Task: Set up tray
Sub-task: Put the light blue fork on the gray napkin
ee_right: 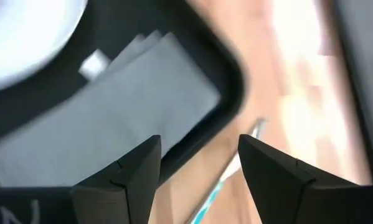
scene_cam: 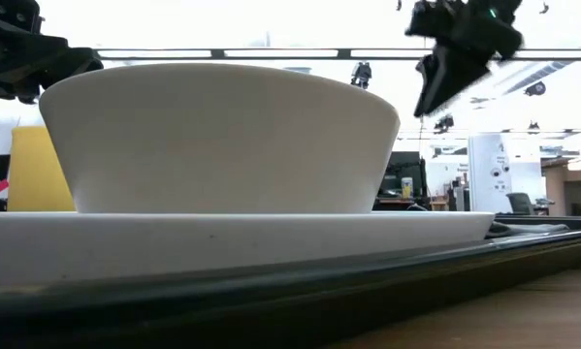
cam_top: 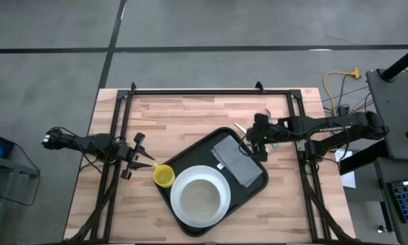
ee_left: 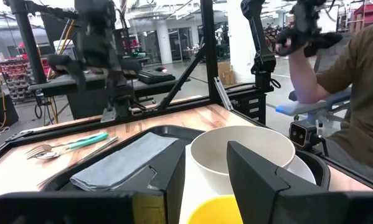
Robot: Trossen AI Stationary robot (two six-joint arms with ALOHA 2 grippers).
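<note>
Both grippers hang over the wooden table (cam_top: 190,116). At the tray's right end the right gripper (ee_right: 195,171) hovers with its fingers spread apart and nothing between them, above the rim near the napkin. Beside the tray's left end the left gripper (cam_top: 146,163) has its fingers partly open and empty near the yellow cup (cam_top: 164,176).

Largest on the table is the tray (cam_top: 190,155), black, lying askew across the table's middle and toward its front edge, one corner pointing at the back right. On the tray's left half sits the white plate (cam_top: 179,209), and a white bowl (cam_top: 201,196) stands on that plate. On the tray's right half a folded grey napkin (cam_top: 236,162) lies flat, near the plate; whether it touches the plate cannot be told from above.

The yellow cup stands upright on the tray's left corner, beside the plate. In the left wrist view its rim (ee_left: 214,210) shows between the dark fingers (ee_left: 261,180).

Off the tray, on bare wood just past its right corner, cutlery (ee_left: 55,148) lies: a fork and another piece with a teal handle. In the right wrist view the teal handle (ee_right: 205,208) lies on wood beside the tray's rim (ee_right: 230,93).

Beyond the table a person's arm (ee_left: 326,74) shows in the left wrist view.
</note>
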